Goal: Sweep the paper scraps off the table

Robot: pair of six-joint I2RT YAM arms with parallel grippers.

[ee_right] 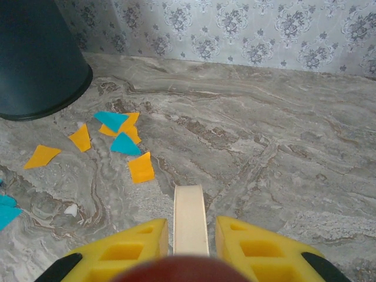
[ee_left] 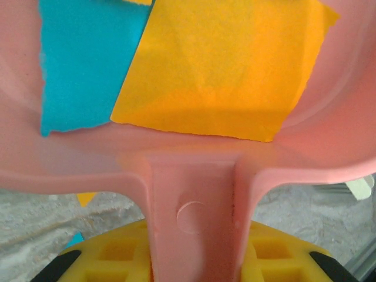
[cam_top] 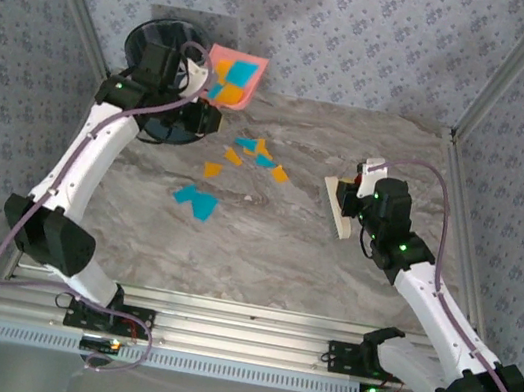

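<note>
Nearest my left wrist camera, the yellow fingers of my left gripper (ee_left: 194, 261) are clamped on the handle of the pink dustpan (ee_left: 70, 170), which is raised off the table (ee_left: 35, 229). The pan carries orange and turquoise paper scraps (ee_left: 217, 70). The overhead view places it just beside the dark bin (cam_top: 162, 41), with its load not yet tipped out. My right gripper (ee_right: 189, 241) is closed on the cream brush (ee_right: 189, 205), which sits toward the right side of the table, well apart from the pan. Status: partly complete, with one load collected. The uncollected scraps (cam_top: 249, 153) lie on the table between bin and brush. They form a loose cluster of orange and turquoise bits, plus two turquoise pieces nearer my bases. Judged outstanding: empty the pan into the bin, set it down by the cluster, and sweep in the rest.
</note>
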